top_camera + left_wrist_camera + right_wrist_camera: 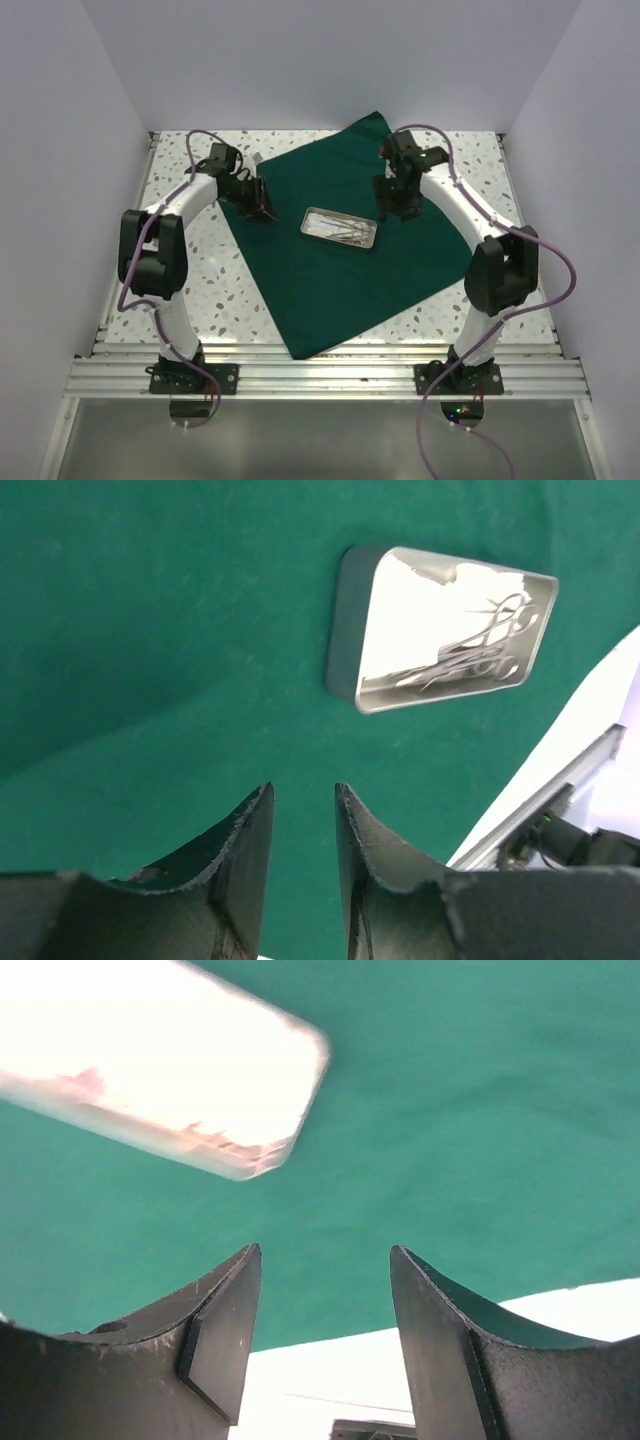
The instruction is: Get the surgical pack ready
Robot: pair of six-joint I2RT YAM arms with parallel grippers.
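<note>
The surgical pack [330,290] is spread flat on the table [235,300] as one large dark green sheet. It is turned like a diamond: one corner is pointed to the far edge, one to the near edge, and the other two to the left and right edges. A shallow metal tray [306,225] is placed near the middle of the cloth. Thin metal instruments [480,650] are laid inside it (probably scissors or clamps, but the glare makes this hard to tell).

The left gripper [302,790] is held over the left corner of the cloth, on the left of the tray and not touching it. Its jaws are parted only a little, and nothing is caught between them. The fingertips do not touch the cloth.

The right gripper [325,1250] is held over the cloth near the right end of the tray. Its jaws are parted widely, and nothing is gripped.
</note>
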